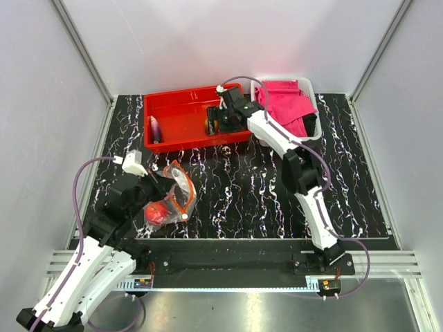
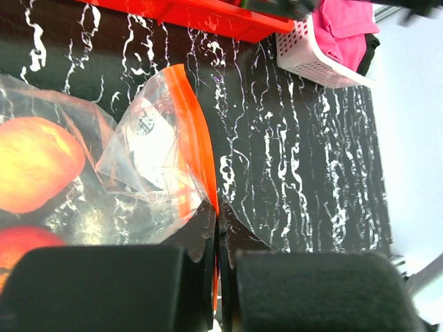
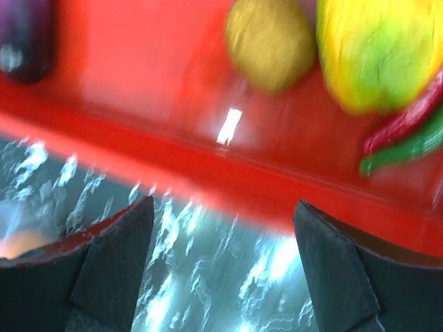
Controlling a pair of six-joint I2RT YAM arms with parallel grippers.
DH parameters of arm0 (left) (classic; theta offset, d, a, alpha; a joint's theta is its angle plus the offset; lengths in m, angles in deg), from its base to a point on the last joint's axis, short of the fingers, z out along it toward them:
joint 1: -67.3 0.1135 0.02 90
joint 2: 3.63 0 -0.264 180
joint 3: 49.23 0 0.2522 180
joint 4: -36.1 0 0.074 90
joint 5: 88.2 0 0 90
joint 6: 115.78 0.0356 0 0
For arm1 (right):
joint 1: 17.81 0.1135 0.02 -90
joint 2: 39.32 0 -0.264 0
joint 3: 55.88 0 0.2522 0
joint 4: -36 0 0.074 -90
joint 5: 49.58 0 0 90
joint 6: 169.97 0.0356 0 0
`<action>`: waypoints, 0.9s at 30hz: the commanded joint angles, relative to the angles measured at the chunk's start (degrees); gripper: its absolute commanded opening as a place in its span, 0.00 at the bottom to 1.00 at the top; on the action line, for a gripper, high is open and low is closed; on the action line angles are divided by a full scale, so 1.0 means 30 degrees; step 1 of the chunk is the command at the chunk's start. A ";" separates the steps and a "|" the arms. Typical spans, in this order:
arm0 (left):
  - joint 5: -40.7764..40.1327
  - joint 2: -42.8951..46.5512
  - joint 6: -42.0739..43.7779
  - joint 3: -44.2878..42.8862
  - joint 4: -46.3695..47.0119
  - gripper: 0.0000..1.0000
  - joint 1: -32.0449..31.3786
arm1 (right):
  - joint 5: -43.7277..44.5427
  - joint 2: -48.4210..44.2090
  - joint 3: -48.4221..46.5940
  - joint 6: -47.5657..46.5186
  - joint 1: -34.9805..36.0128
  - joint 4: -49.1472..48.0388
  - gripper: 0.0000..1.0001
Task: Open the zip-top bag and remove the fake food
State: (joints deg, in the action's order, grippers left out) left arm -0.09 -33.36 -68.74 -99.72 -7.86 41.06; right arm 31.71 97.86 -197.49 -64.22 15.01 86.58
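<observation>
Clamping the zip-top bag (image 2: 156,159) by its strip, the left gripper (image 2: 218,256) is closed to anchor it on the counter (image 1: 263,194); the right gripper (image 3: 221,263) is spread empty over the red tray (image 1: 183,117) holding fake food (image 3: 270,41).

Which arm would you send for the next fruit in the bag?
Right. The right gripper is open and empty at the tray; the left gripper is shut on the bag.
</observation>
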 commanded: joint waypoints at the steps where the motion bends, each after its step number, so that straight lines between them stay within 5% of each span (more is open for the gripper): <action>1: 0.0396 0.0010 -0.0972 -0.0442 0.0925 0.00 -0.0043 | -0.1868 -0.5292 0.2736 0.1780 0.0339 -0.0434 0.89; 10: 0.1917 0.0244 -0.2173 -0.0267 0.2095 0.00 -0.0043 | -0.4244 -1.3175 1.4831 0.2894 0.2739 -0.5824 0.84; 19: 0.2974 0.0361 -0.3345 0.0114 0.3033 0.00 -0.0043 | -0.4100 -1.5815 1.8182 0.5209 0.6139 -0.8521 0.67; 24: 0.3617 -0.0136 -0.3873 0.0700 0.4172 0.00 -0.0043 | -0.3920 -1.5030 1.8067 0.5209 0.6550 -0.8786 0.45; 27: 0.4028 -0.0342 -0.4224 0.0905 0.4848 0.00 -0.0043 | -0.3808 -1.4325 1.7570 0.5210 0.6783 -0.8845 0.41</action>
State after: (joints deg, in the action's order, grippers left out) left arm 8.50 -33.54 -79.43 -97.69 -0.14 41.06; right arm 19.84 53.49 -142.47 -49.38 34.09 63.85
